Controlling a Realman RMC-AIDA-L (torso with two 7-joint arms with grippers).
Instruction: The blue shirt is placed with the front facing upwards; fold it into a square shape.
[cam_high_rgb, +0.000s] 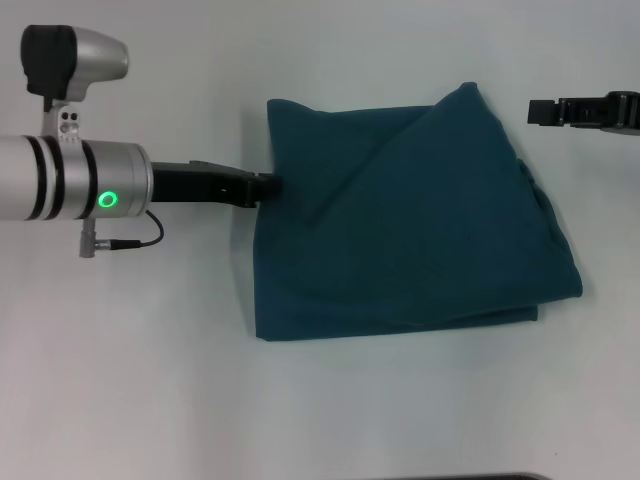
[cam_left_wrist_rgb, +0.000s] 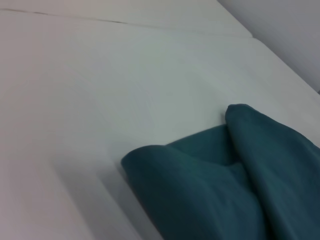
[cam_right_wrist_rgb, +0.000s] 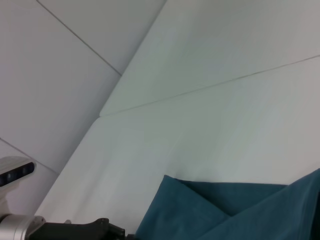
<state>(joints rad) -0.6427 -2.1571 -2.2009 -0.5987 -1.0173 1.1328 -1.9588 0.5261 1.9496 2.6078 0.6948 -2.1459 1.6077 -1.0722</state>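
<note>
Near the middle of the white table (cam_high_rgb: 120, 380) lies the blue shirt (cam_high_rgb: 400, 220), folded into a rough square, with the left gripper (cam_high_rgb: 270, 186) touching its left edge and the right gripper (cam_high_rgb: 535, 111) well apart toward the far right edge; the left is nearly closed, but whether the right is open I cannot tell.
</note>
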